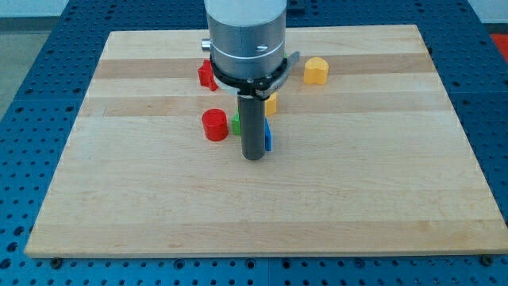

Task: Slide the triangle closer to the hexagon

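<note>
Though rod hides much, my tip (253,156) touches blue block (268,137), possibly triangle; no grasping tool.

A: Which inscriptions, labels or numerals can be read in this camera view?

B: None. The wooden board (262,206), the arm's grey housing (244,32) and the coloured blocks, such as the yellow hexagon (316,71), bear no legible text, brand or sign.
</note>
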